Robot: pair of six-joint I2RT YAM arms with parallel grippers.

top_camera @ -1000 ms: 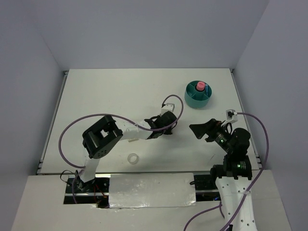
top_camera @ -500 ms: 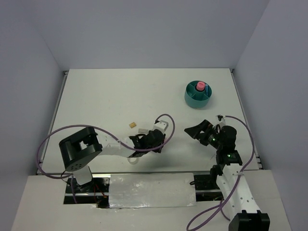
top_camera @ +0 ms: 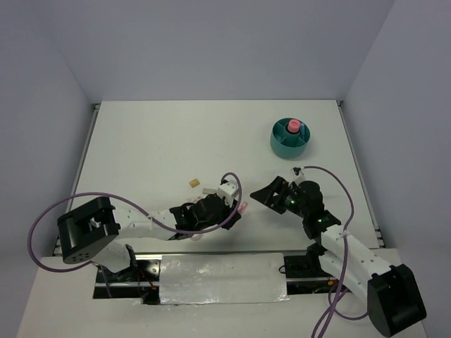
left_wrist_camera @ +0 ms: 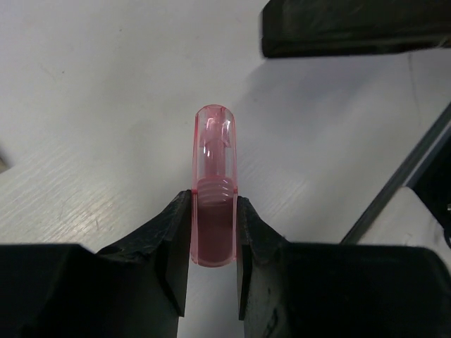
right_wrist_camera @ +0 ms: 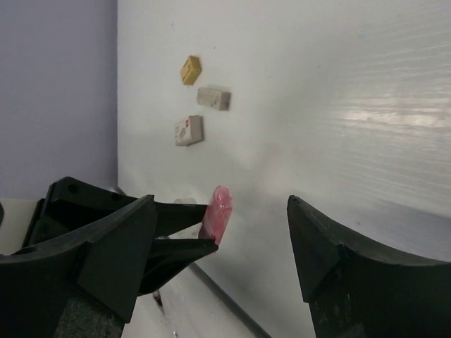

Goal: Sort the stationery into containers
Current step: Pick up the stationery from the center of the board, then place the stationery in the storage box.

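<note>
My left gripper [top_camera: 237,208] is shut on a short clear pink stick [left_wrist_camera: 213,184], held just above the table; it also shows in the right wrist view [right_wrist_camera: 215,213]. My right gripper [top_camera: 263,192] is open and empty, facing the stick from the right, a short way off. One of its fingers [left_wrist_camera: 352,28] shows in the left wrist view. The teal round organizer [top_camera: 280,144] stands far right, with a pink tube [top_camera: 293,126] in its centre cup and a blue stick [top_camera: 303,131]. A tan block [top_camera: 192,183] and a white block [top_camera: 208,190] lie left of the left gripper.
The right wrist view shows the tan block [right_wrist_camera: 190,70], the white block [right_wrist_camera: 213,98] and a second white block with a red mark [right_wrist_camera: 189,130] in a row. The table's near edge and a metal rail run just on the near side of the left gripper.
My left gripper has pulled back toward the near edge with the pink stick. My right gripper has moved left toward it, staying open.
</note>
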